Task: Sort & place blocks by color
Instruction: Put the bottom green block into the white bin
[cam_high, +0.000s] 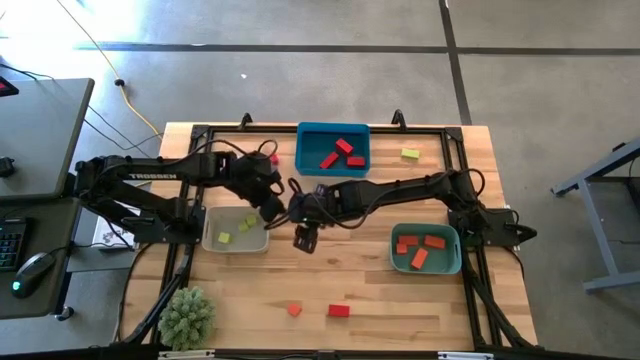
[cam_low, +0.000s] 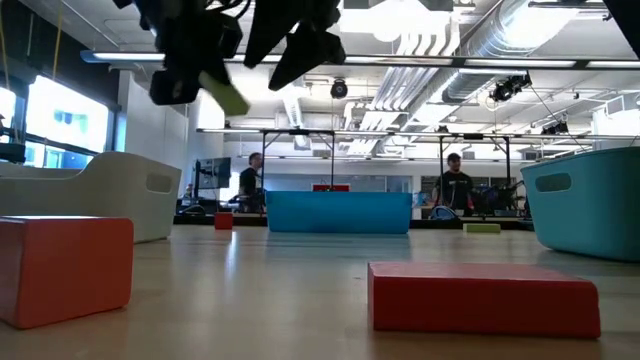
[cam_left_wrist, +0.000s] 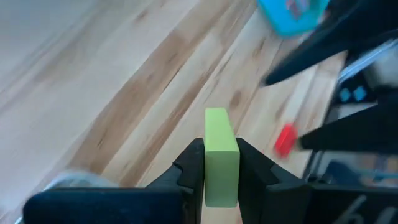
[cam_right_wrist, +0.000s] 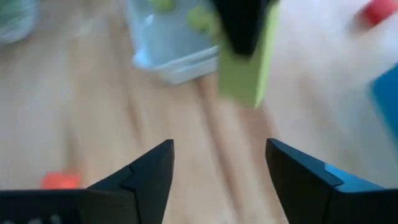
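Just beside the beige tray (cam_high: 236, 230), on its blue-tray side, my left gripper (cam_left_wrist: 219, 167) is clamped on a yellow-green block (cam_left_wrist: 220, 155); only its wrist view shows that grip clearly. From above, the arms hide the block. My right gripper (cam_right_wrist: 219, 163) hangs close by, fingers spread wide with nothing between them.
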